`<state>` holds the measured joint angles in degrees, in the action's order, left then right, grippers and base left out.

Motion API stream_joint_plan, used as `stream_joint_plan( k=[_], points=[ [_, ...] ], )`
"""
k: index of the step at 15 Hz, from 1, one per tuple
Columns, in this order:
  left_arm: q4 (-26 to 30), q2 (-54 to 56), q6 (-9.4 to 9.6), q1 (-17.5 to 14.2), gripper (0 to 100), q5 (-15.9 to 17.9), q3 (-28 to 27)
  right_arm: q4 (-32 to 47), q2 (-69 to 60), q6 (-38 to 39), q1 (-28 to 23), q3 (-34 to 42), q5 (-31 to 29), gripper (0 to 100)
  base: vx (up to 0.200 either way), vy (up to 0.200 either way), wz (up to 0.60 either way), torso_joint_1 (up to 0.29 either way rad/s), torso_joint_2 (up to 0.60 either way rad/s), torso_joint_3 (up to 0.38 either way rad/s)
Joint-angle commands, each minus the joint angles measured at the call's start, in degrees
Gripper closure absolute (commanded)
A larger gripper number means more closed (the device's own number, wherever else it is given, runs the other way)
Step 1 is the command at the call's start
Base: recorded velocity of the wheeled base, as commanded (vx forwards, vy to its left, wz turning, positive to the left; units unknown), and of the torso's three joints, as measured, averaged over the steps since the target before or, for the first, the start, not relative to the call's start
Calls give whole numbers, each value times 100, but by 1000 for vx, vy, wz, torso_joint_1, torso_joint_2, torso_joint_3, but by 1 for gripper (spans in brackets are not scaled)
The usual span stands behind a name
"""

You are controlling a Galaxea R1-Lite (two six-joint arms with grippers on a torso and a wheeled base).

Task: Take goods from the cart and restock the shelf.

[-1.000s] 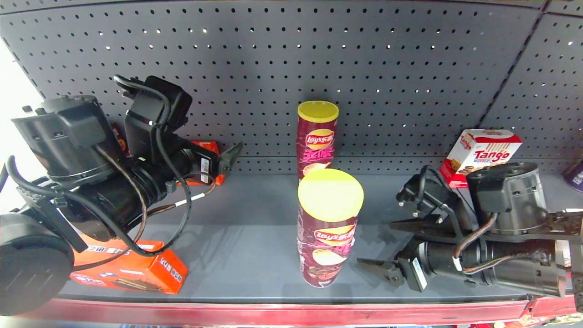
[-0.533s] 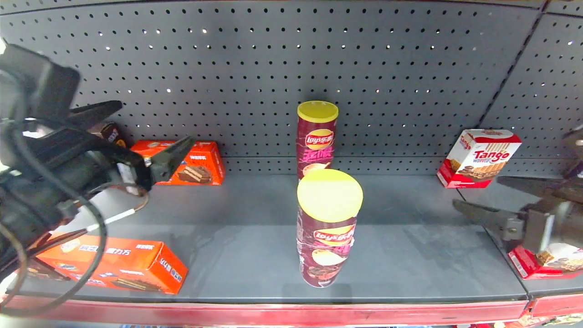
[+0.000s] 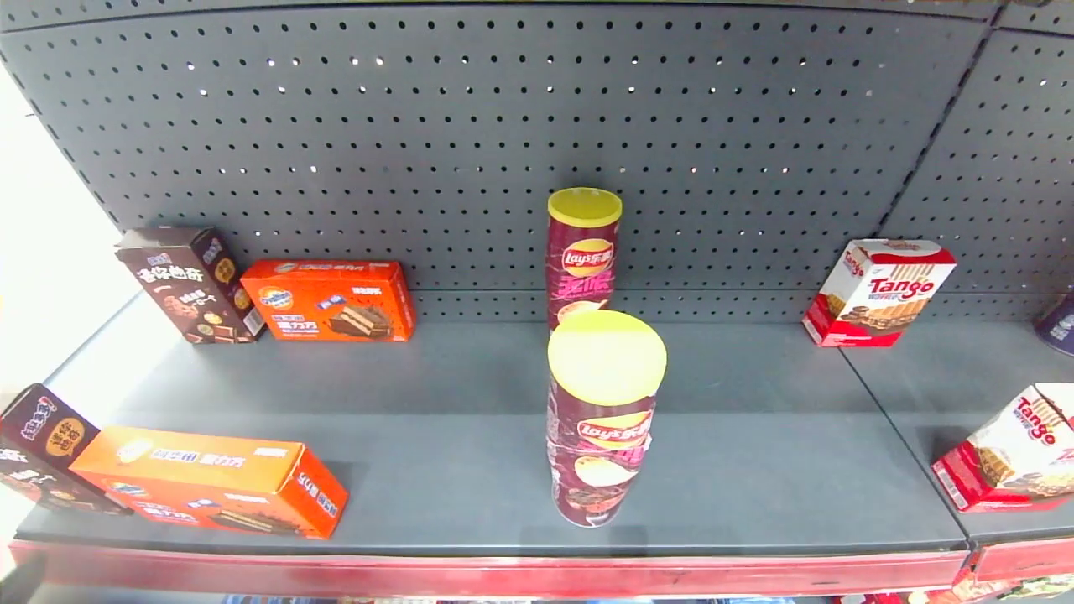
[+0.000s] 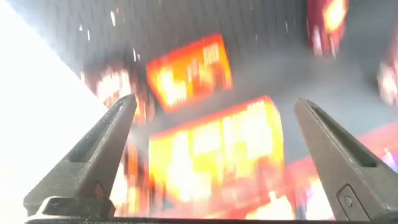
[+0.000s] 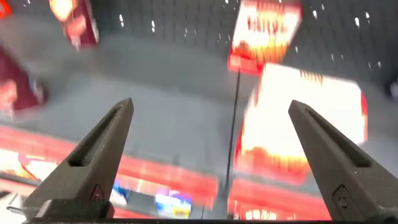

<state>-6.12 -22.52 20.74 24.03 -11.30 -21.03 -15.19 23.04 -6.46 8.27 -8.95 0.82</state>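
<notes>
- The shelf [image 3: 470,394] ran across the lower half of the head view, a grey deck closed behind by a perforated back panel [image 3: 503,109] and edged along the bottom of the frame by a red front lip [image 3: 503,575].
- A seam [image 3: 902,428] at lower right split the deck into two boards.
- Bare deck lay open on both sides of the centre: a wide strip between the left boxes and the cans, and another between the cans and the seam.
- At centre stood two upright maroon cans with yellow lids, the front can [image 3: 600,436] near the lip and the back can [image 3: 583,256] against the panel, in line and apart; each carried a round red and yellow badge.
- At lower left lay the front orange box [image 3: 210,491], with the front dark box [image 3: 42,449] just beside it at the frame's edge.
- At middle left the back orange box [image 3: 331,300], picturing a layered wafer, stood by the back dark box [image 3: 186,283].
- At right were two white and red boxes: the back wafer box [image 3: 881,291] and the front wafer box [image 3: 1011,461], tilted.
- The left gripper [image 4: 214,101] had its fingers spread wide with nothing between them; blurred orange boxes lay beyond.
- The right gripper [image 5: 211,104] was likewise spread wide and held nothing, with blurred white and red boxes beyond.
</notes>
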Motion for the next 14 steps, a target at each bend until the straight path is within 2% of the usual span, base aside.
stream_joint_plan(
  k=[1,2,3,4,5,6,7,8,9,10,11,12,13,14],
  points=[
    [1412,2120,-245,-205,0,-13,618,104,-1390,92,-97,895,-3,0,0,0,0,0,0,0],
    [1333,2181,-421,-372,0,-21,969,702,-1698,180,-97,895,-11,0,0,0,0,0,0,0],
    [1271,2252,-474,-478,0,-13,1224,904,-1715,233,-97,895,-20,0,0,0,0,0,0,0],
    [1043,2252,-509,-513,0,-21,1760,1053,-1715,268,-97,895,50,0,0,0,0,0,0,0],
    [753,2252,-571,-557,0,-21,1883,1238,-1680,312,-79,868,226,0,0,0,0,0,0,0],
    [744,2155,-632,-592,0,-39,1892,1326,-1671,330,-88,824,287,0,0,0,0,0,0,0],
    [735,1856,-746,-847,0,-39,1892,1466,-1337,330,-159,789,323,0,0,0,0,0,0,0],
    [735,1698,-746,-988,0,-39,1892,1475,-1241,330,-176,781,323,0,0,0,0,0,0,0],
    [735,1575,-746,-1269,0,-39,1892,1475,-1241,330,-185,789,323,0,0,0,0,0,0,0],
    [735,1548,-746,-1612,0,-39,1892,1466,-1320,338,-255,789,314,0,0,0,0,0,0,0],
    [735,1575,-764,-2183,0,-39,1892,1466,-1443,338,-519,781,314,0,0,0,0,0,0,0],
    [726,1698,-782,-2552,0,-21,1901,1475,-1601,356,-703,781,331,0,0,0,0,0,0,0],
    [682,1988,-957,-2570,0,-21,1936,1475,-1750,444,-783,781,349,0,0,0,0,0,0,0],
    [647,2173,-1168,-2420,0,-21,1945,1475,-1935,514,-783,781,349,0,0,0,0,0,0,0]
  ],
)
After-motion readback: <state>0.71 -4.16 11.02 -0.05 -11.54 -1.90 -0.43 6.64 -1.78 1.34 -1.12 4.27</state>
